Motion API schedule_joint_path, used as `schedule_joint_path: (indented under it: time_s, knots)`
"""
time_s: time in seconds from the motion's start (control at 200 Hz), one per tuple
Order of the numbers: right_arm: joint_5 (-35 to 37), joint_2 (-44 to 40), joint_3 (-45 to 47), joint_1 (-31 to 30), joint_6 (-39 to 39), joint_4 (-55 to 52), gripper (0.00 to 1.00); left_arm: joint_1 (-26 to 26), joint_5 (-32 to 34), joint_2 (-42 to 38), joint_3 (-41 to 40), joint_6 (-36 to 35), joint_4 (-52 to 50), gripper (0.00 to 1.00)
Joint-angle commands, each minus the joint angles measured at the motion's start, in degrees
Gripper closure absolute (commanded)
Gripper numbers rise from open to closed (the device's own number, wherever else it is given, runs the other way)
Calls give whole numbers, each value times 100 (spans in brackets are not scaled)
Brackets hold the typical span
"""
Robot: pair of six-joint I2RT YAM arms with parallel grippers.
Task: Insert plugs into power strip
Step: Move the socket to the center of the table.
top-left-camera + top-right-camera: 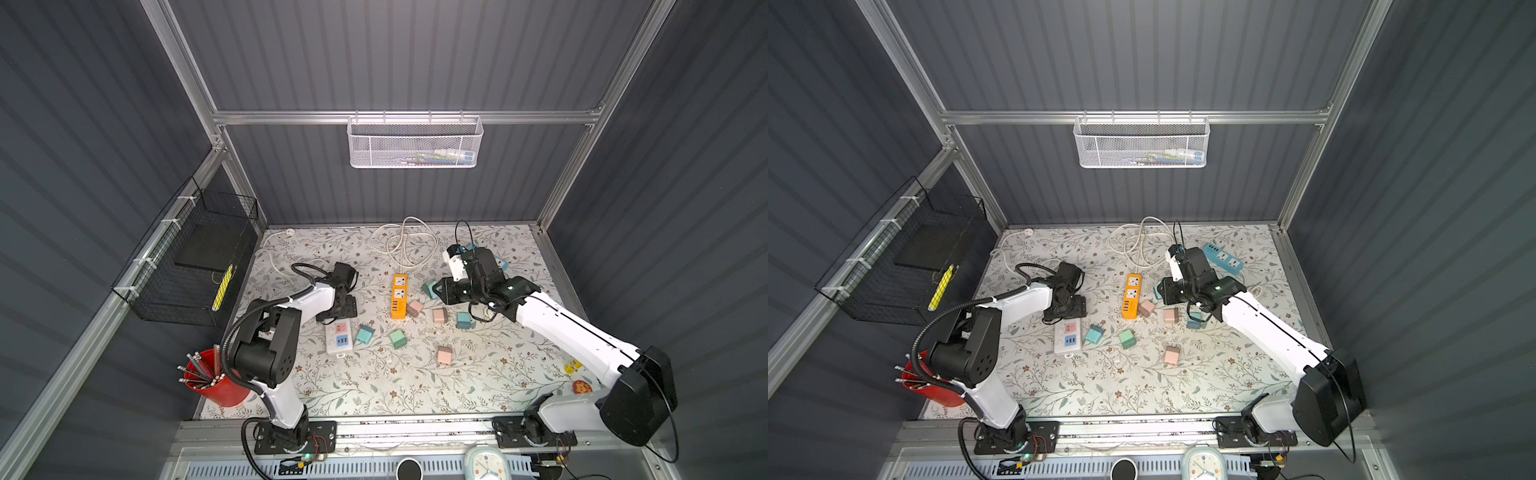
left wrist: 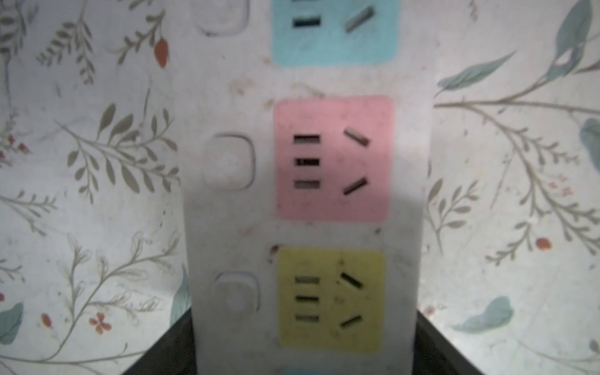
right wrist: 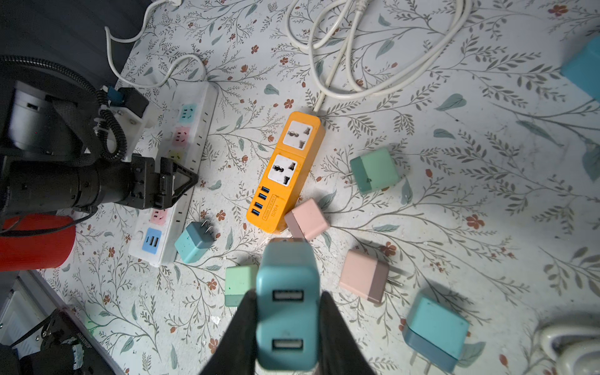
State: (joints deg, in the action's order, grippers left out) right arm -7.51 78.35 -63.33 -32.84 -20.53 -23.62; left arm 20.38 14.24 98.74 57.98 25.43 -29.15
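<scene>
Right wrist cam: right gripper (image 3: 287, 297) pinching a teal cube-shaped plastic plug (image 3: 285, 269).
My left gripper (image 2: 305, 319) clamps the white plastic power strip (image 2: 227, 227), 8 o'clock from the orange plastic strip (image 1: 399, 297).

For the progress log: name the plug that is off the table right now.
The teal plug with two USB ports, clamped in the right gripper; all the other plugs lie loose on the flowered table.

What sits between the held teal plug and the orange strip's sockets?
Nothing visible. The right gripper holds the teal plug short of the orange strip; both sockets are empty. A pink plug lies at its USB end, aside.
</scene>
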Motion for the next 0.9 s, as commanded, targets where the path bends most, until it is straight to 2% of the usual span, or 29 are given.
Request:
schedule_joint_path:
  time_s: [0.0,0.11,0.29,0.53,0.735,0.896]
  knots:
    - [-6,-55,-33,-34,41,94,87,274,-399,-254,-440,540,-53,31]
    - [17,-56,-24,-29,50,85,87,764,-147,-385,-528,955,-80,32]
    - [21,-64,-18,-24,23,85,88,1272,-171,-241,-621,1588,255,33]
    - [30,-40,-73,-37,-28,33,88,2017,171,250,-176,2144,264,31]
    - [118,14,-175,-123,-51,-14,88,2346,253,481,-75,2405,348,30]
    - [184,148,-298,-217,-78,-65,88,2363,507,347,-54,2329,132,21]
